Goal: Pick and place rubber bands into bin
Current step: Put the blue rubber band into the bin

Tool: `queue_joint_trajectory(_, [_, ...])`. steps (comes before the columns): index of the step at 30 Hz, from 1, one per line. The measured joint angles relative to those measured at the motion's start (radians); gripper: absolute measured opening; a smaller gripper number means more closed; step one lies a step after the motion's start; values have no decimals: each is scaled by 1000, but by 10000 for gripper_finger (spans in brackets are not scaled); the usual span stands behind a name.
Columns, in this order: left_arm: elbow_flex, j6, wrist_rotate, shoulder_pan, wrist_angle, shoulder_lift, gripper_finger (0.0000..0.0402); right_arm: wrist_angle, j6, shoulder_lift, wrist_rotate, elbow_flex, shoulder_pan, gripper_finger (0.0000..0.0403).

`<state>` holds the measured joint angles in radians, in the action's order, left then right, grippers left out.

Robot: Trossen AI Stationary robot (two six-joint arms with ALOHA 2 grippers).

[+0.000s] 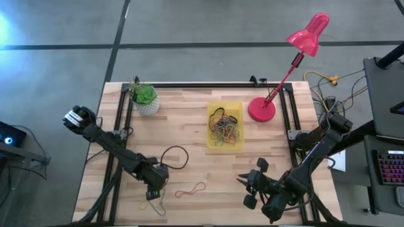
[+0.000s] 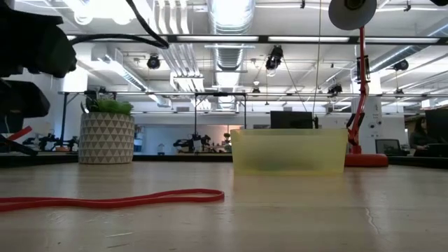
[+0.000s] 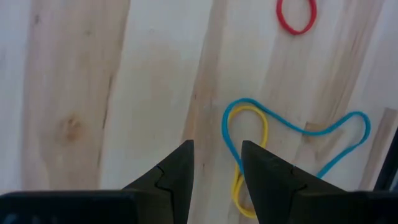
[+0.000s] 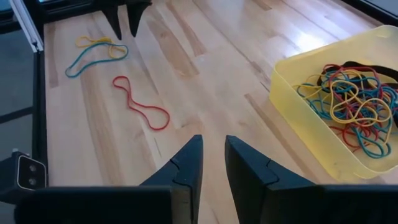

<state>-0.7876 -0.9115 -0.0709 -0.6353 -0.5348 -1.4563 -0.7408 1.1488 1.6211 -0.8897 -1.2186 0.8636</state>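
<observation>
left gripper [image 3: 216, 168]: narrowly parted, nothing held, hung over yellow band [image 3: 249, 155] and blue band [image 3: 298, 127] | right gripper [image 4: 213, 158]: narrow gap, nothing held | red band [image 1: 190, 188]: at 7 o'clock from bin [image 1: 226, 106]

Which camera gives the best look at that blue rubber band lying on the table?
The left wrist view: the blue rubber band shows large and clear in it, looped with a yellow one. The right wrist view shows it small and far off, the high view only faintly. The low view misses it.
</observation>
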Motion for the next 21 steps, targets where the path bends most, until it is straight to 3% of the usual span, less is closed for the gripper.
queue_joint_trajectory(21, [8, 28, -9, 0, 100, -91, 118, 22, 3, 0, 7, 23, 0, 59])
